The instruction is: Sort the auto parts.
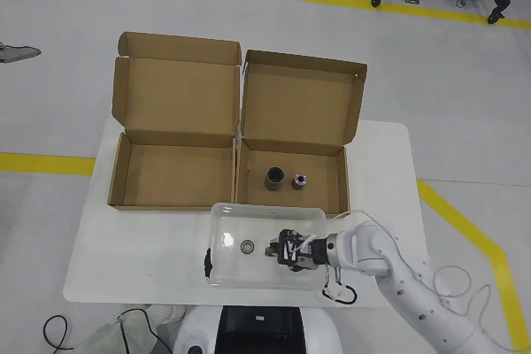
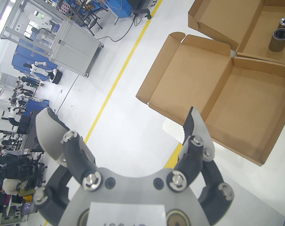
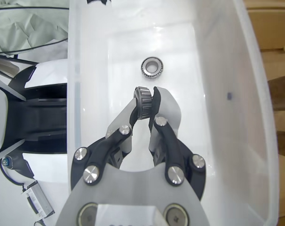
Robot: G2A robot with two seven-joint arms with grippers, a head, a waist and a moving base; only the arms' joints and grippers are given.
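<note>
1. Clear plastic bin point(image 1: 221, 212) sits at the front edge of the table point(image 1: 380, 150), w/ two open cardboard boxes right behind it. Looks like bin = supply, boxes = sorted piles.
2. Down inside the bin, the right gripper point(image 3: 146, 95) has its fingers clamped on a roller bearing point(image 3: 143, 104), pinched near the tips w/ the rollers facing the wrist cam.
3. The second bearing point(image 3: 152, 67) lies flat on the bin floor just beyond the fingertips, not touching.
4. The right box point(image 1: 327, 168) has a dark sleeve point(image 1: 275, 179) and a smaller sleeve point(image 1: 300, 180) standing upright side by side. My guess is bearings go in the left box point(image 1: 168, 177), since sleeves got the other one.
5. The left gripper point(image 2: 118, 116) has its fingers wide apart w/ nothing between them. It hangs off the table's left side over the floor, prob to stay out of the way.
6. Next imo: lift straight up to clear the bin wall before swinging over. Tip grip on a round part could slip, tbh.
</note>
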